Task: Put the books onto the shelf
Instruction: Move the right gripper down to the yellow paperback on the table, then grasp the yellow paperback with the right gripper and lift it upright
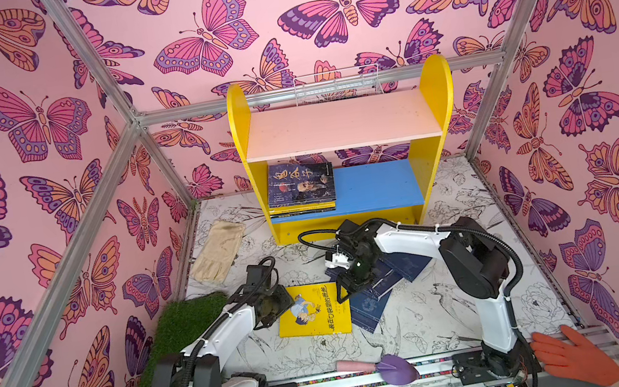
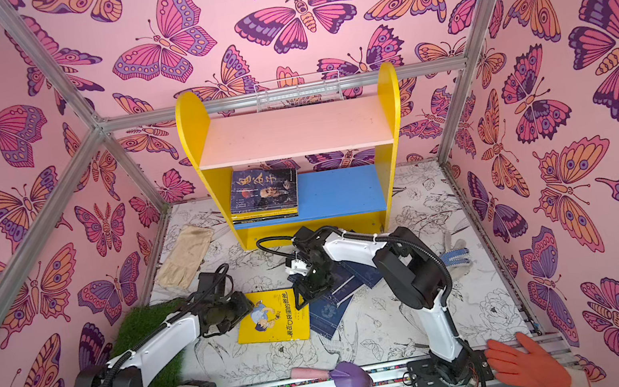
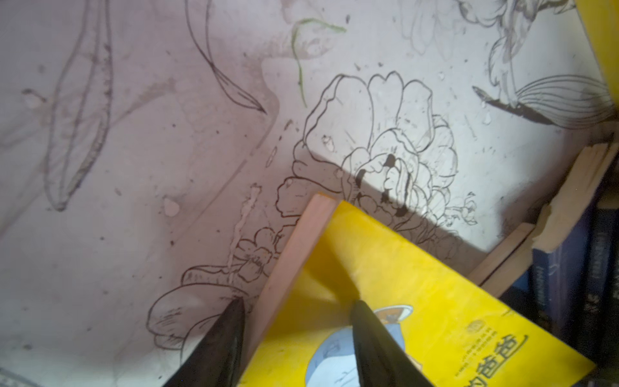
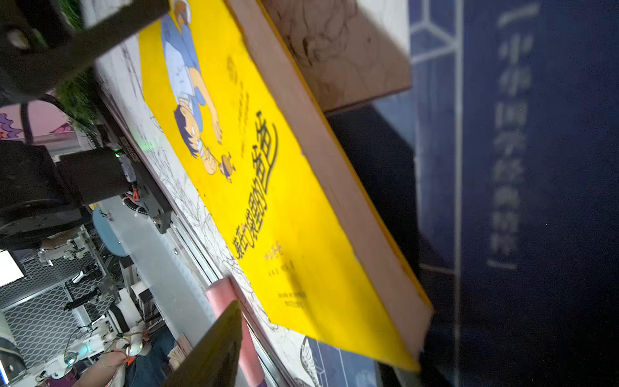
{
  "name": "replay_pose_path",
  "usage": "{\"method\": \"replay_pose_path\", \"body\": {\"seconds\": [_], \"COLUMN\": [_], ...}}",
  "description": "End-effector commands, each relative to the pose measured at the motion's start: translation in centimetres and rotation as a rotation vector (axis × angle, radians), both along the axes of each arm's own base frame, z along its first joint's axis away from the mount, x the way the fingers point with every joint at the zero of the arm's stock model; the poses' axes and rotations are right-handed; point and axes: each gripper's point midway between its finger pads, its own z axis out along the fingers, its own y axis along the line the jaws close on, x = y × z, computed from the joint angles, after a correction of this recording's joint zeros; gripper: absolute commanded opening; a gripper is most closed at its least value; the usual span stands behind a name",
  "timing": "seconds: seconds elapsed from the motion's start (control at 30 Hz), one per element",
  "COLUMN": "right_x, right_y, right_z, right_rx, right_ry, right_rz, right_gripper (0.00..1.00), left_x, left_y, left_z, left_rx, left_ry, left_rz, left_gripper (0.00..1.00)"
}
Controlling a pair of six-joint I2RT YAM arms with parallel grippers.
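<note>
**Yellow book** [image 1: 313, 311]: cartoon cover up, lying on the worktop [image 1: 426, 331] between the two grippers, not yet on the shelf [image 1: 241, 129]. The side nearest the right gripper overlaps the navy books [image 1: 370, 309].

**Left gripper** [image 3: 299, 301]: spread and straddling the yellow book's page edge. One fingertip [image 3: 363, 321] is over the cover; the other is just beside the edge, above the worktop. We see no pinch.

**Right gripper** [image 1: 344, 292]: at the opposite edge of the yellow book, above the navy books. Its wrist view shows one finger [image 4: 217, 348] on the cover side. This gripper is spread, not pressed together.

**Navy books**: a loose fan, flat on the worktop, under and just behind the right gripper.

**Shelved stack** [image 1: 300, 187]: beyond both grippers, flat on the blue lower board [image 1: 378, 185] at the end nearer the left gripper, with a dark portrait cover on top. The pale pink upper board [image 1: 343, 124] sits above it.

**Other things we list:**
- wire basket [image 1: 337, 85], behind the shelf top
- beige glove [image 1: 220, 250], beyond the left gripper and near the shelf foot
- green turf patch [image 1: 182, 328], beside the left arm
- purple trowel [image 1: 394, 368], well in front of both grippers at the front rail
- orange glove [image 1: 573, 355], by the right arm's base
- white knit glove [image 2: 456, 255], past the right arm's elbow in a top view
</note>
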Motion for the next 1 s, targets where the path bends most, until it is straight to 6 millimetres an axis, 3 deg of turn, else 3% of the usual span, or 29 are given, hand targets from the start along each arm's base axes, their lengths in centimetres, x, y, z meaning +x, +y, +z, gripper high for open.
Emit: {"method": "replay_pose_path", "body": {"seconds": [0.0, 0.07, 0.23, 0.3, 0.43, 0.5, 0.67, 0.83, 0.97], "right_x": [1.3, 1.6, 2.5, 2.8, 3.0, 3.1, 4.5, 6.2, 6.6], "right_y": [3.0, 3.6, 3.8, 3.8, 3.8, 3.7, 2.1, -0.1, -0.9], "right_z": [3.1, 4.2, 5.6, 6.2, 8.9, 11.1, 16.5, 20.7, 22.3], "right_rx": [0.173, 0.216, 0.259, 0.281, 0.392, 0.483, 0.666, 0.781, 0.821], "right_ry": [-0.053, -0.073, -0.141, -0.154, -0.157, -0.155, -0.172, -0.216, -0.226], "right_rz": [0.025, 0.019, 0.0, -0.018, -0.033, -0.04, -0.102, -0.17, -0.181], "right_gripper": [0.49, 0.41, 0.09, 0.0, 0.0, 0.0, 0.0, 0.0, 0.0], "left_x": [-1.7, -1.6, -1.2, -0.4, 1.4, 2.5, 3.5, 4.1, 4.6], "left_y": [-0.3, -0.3, -0.2, 0.0, 1.2, 2.0, 3.1, 2.2, 0.9], "left_z": [-1.2, -1.1, -0.5, 1.2, 4.8, 7.6, 13.1, 15.2, 15.6], "left_rx": [-0.002, -0.005, -0.018, -0.059, -0.167, -0.22, -0.333, -0.442, -0.565], "left_ry": [0.088, 0.084, 0.06, 0.005, -0.112, -0.212, -0.375, -0.437, -0.482], "left_rz": [-0.025, -0.027, -0.007, 0.033, 0.143, 0.188, 0.23, 0.187, 0.162], "left_gripper": [0.48, 0.46, 0.44, 0.47, 0.64, 0.72, 0.8, 0.82, 0.86]}}
